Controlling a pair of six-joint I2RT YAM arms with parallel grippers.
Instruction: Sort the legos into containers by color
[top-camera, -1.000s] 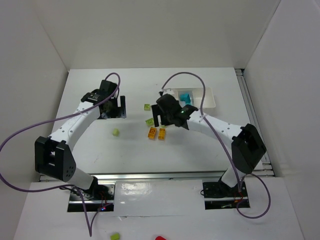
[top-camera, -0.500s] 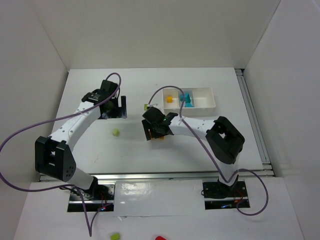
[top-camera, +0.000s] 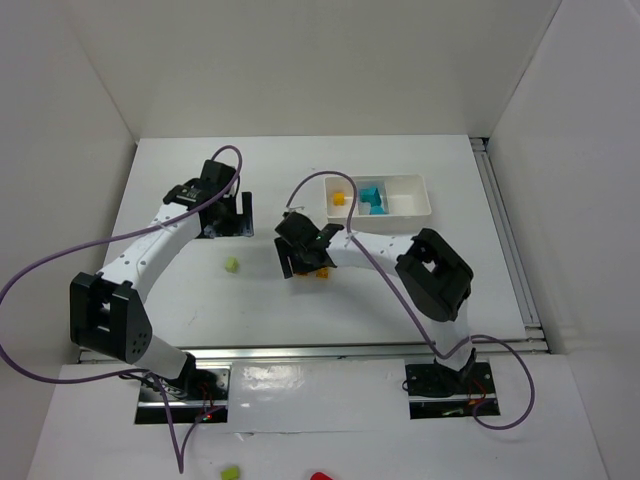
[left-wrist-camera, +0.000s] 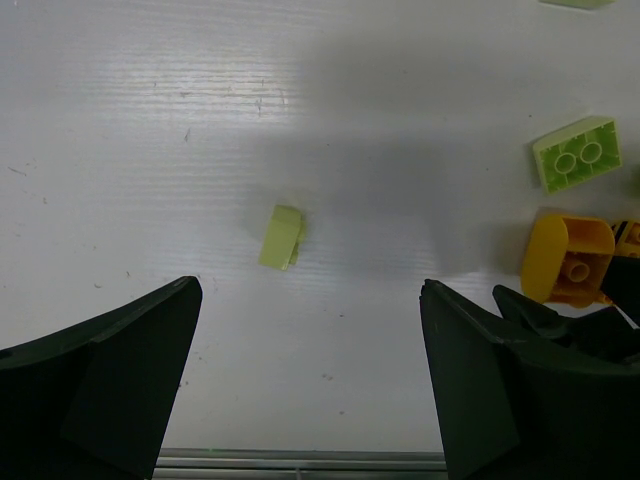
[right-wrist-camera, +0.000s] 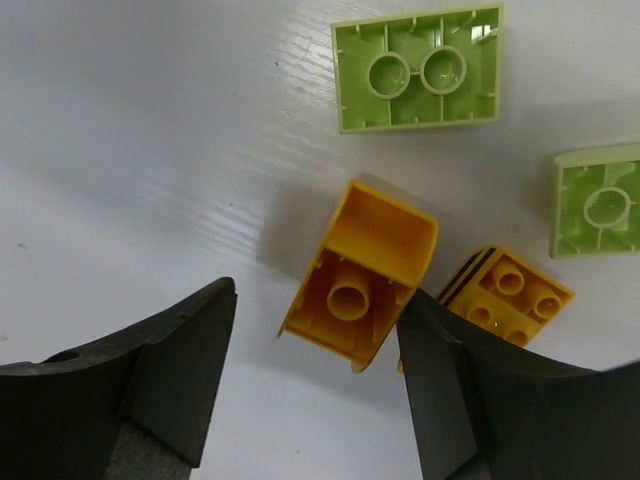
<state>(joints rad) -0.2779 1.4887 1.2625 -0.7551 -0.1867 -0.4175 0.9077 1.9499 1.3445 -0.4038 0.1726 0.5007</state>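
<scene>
While right pincer (right-wrist-camera: 318, 300) gapes astride orange brick (right-wrist-camera: 365, 275), green bricks (right-wrist-camera: 418, 68) just beyond, left pincer (left-wrist-camera: 310, 290) open.

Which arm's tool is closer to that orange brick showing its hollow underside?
Right. The right tool straddles the orange brick, one jaw on each side. The left tool hangs farther off toward the table's left, apart from the brick.

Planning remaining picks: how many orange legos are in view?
3. One orange lego in the tray's left compartment; a second between the right gripper's fingers; a third beside it. Others may be hidden.
</scene>
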